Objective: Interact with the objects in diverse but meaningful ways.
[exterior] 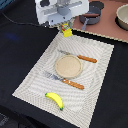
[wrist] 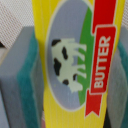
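A black desk [exterior: 15, 55] is carrying a pale striped placemat [exterior: 95, 75], with a pinkish surface lying beyond it at the exterior view's right. On the mat a plate [exterior: 68, 66] is sitting between a knife [exterior: 80, 57] and a fork [exterior: 65, 80], and a banana [exterior: 54, 99] is lying near the mat's front edge. The claw [exterior: 66, 31] is hanging over the mat's far edge, gripping the yellow block [wrist: 75, 60] (its label is showing a spotted cow and the word "BUTTER" on a red ribbon) between teal-lined pads [wrist: 27, 80].
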